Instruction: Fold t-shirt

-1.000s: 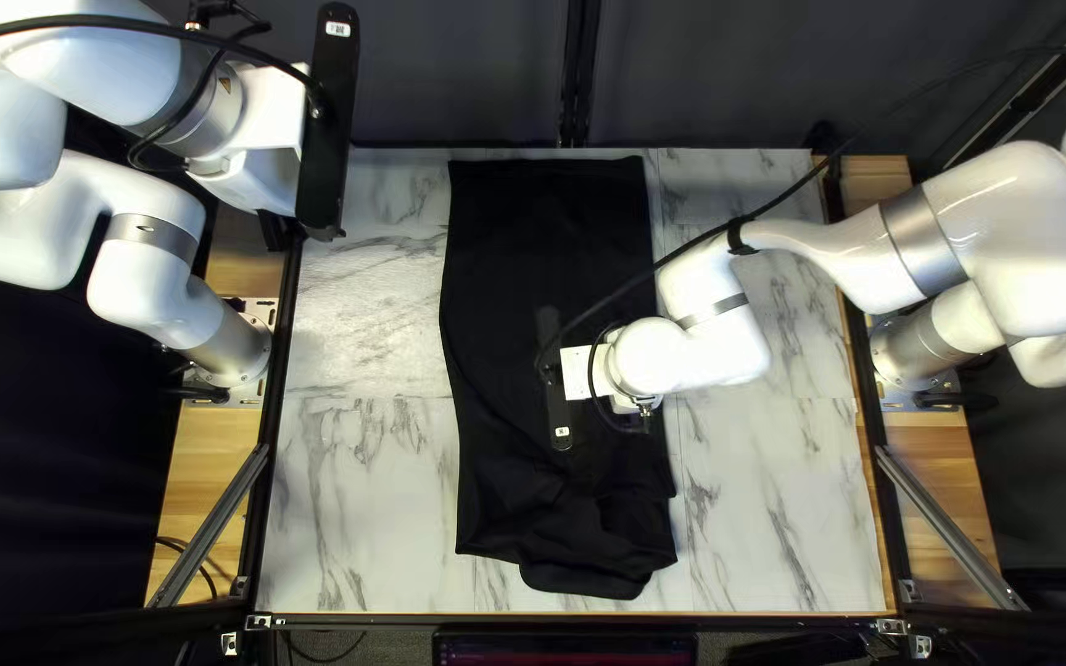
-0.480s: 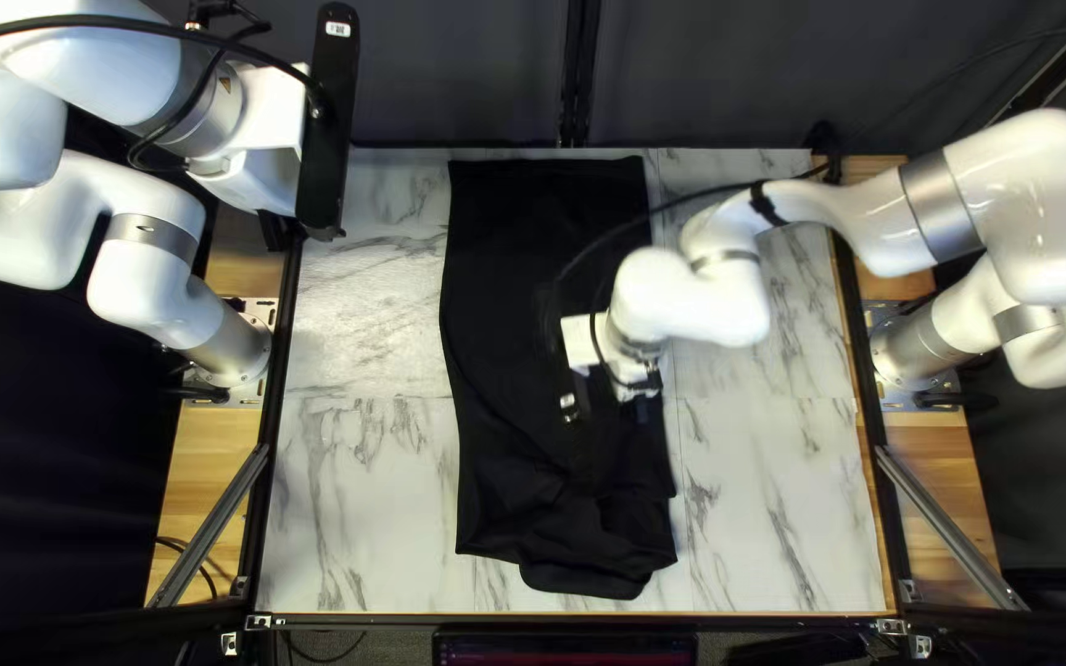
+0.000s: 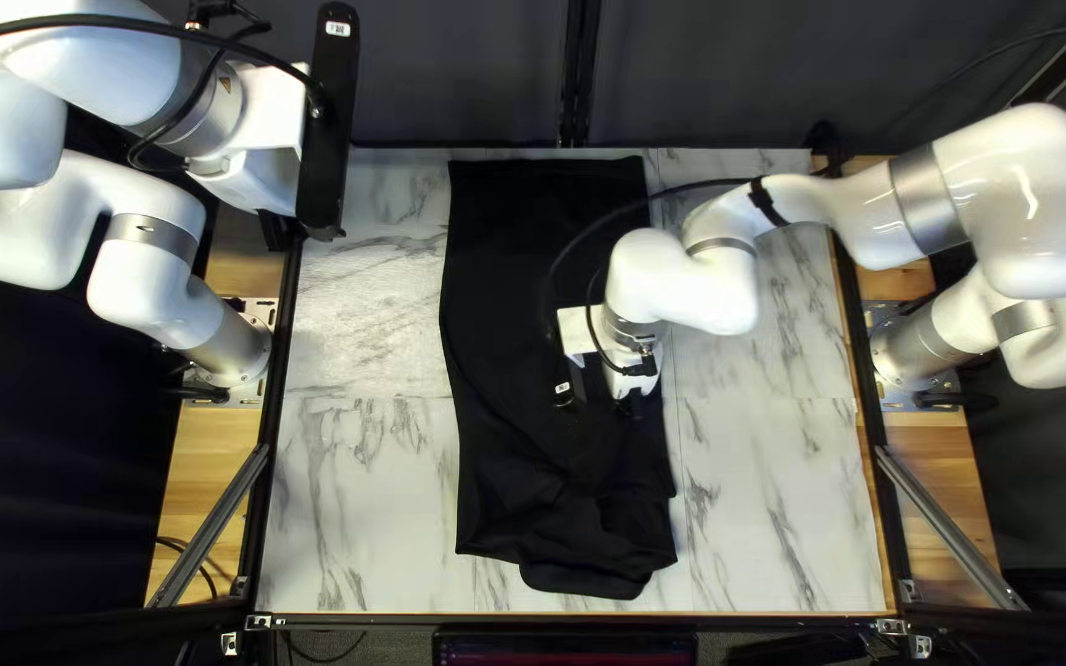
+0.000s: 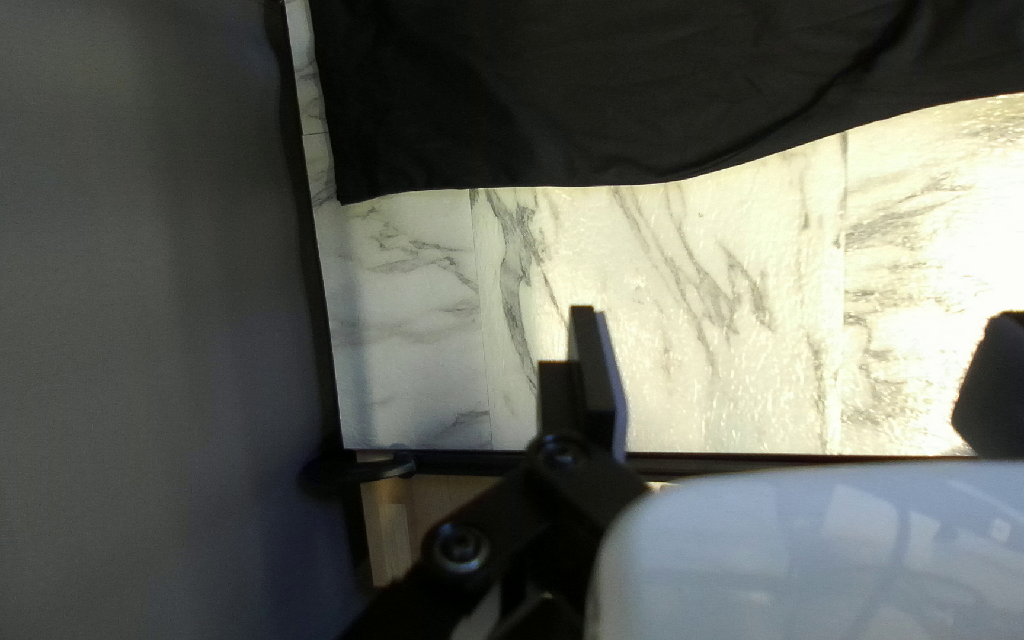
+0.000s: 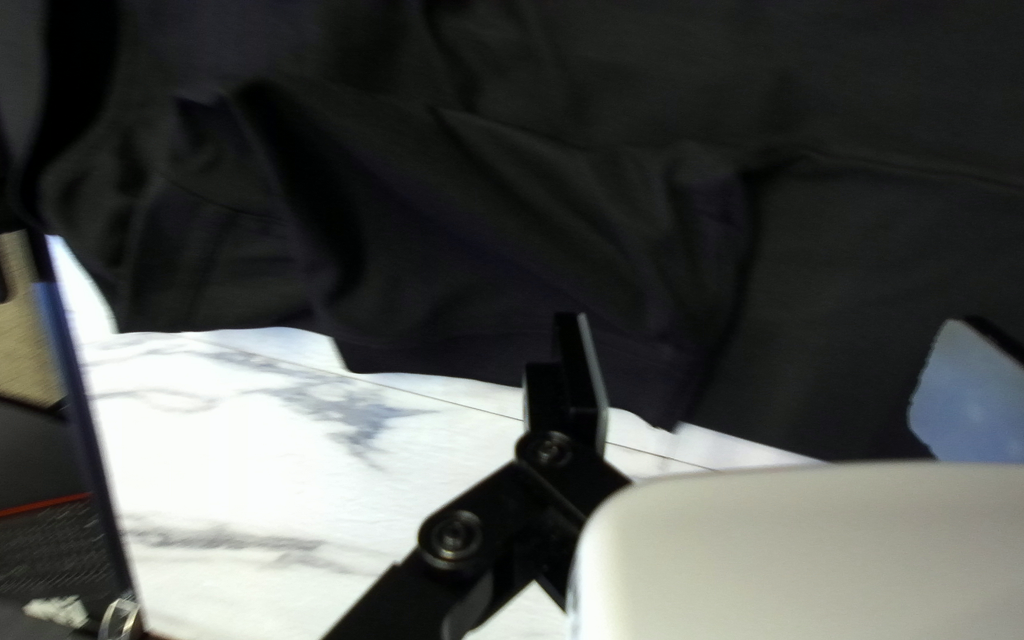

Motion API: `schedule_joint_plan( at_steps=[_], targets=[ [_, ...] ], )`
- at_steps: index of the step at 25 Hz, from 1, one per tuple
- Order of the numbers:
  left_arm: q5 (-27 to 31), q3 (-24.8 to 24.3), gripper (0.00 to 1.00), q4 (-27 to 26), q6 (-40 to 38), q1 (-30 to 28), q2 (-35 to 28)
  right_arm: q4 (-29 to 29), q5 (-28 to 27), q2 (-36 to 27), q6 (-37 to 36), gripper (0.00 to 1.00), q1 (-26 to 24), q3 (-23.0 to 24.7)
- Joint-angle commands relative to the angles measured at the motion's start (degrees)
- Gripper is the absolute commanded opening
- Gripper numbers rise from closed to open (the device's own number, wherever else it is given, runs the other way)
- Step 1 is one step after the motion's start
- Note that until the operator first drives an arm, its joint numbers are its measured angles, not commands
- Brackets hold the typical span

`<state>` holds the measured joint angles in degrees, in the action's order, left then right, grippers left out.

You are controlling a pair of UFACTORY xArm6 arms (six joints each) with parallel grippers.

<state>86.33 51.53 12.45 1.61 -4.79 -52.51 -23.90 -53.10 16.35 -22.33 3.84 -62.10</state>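
The black t-shirt [image 3: 521,271] lies lengthwise from near to far on the marbled surface [image 3: 360,493], its near end rumpled. Above the shirt's right edge, the right end effector [image 3: 632,407] is spread wide, holding nothing; left of its far half, the left end effector [image 3: 276,232] is likewise wide apart and empty.

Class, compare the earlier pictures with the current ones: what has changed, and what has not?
The right arm has drawn its wrist toward the table's far edge. The right gripper is open; whether it let go of anything can't be told. The black shirt and left arm stayed put.
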Motion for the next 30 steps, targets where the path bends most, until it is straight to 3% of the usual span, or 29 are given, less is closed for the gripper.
schedule_joint_plan(
  at_steps=[1,17,30],
  targets=[
    [0.0,0.0,1.00,0.0,0.0,0.0,0.0,-2.4,-1.8,3.3,-2.9,1.00,-1.6,-1.5],
    [0.0,0.0,1.00,0.0,0.0,0.0,0.0,-7.3,2.9,6.5,-7.1,1.00,0.2,-0.8],
    [0.0,0.0,1.00,0.0,0.0,0.0,0.0,-8.3,2.7,8.4,-8.4,1.00,1.5,-4.9]
  ],
)
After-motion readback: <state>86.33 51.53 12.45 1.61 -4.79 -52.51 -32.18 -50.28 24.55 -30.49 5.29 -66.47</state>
